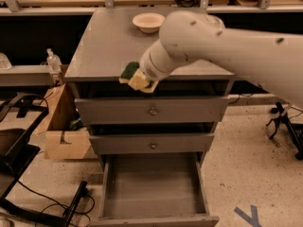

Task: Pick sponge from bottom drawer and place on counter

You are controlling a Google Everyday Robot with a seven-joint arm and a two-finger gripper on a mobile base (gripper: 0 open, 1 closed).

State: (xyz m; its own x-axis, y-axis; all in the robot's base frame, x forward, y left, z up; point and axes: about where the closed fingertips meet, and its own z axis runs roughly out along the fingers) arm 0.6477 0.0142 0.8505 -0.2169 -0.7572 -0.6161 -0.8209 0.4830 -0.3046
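Finding: my claw (136,81) is at the front edge of the counter (104,41), left of centre, clenched on the sponge (129,70). The sponge sits at the lip. I cannot tell whether it is touching the top or hanging just in front of it. The bottom drawer (152,188) stands open below and shows nothing inside. Judgement: the step in hand is the placing. Letting go here would be poor practice, since a sponge released on the lip could tip forward and drop toward the open drawer or the floor. I recommend carrying it further in over the bare top, lowering until it lies flat, and only then releasing. I should then lift straight up so my fingers do not drag it. The path should stay well short of the bowl (148,21) at the back. Count: one sponge, one bowl, one counter, three drawers. Of the drawers, one is open and the two upper drawers (151,110) are partly open, with one knob apiece.
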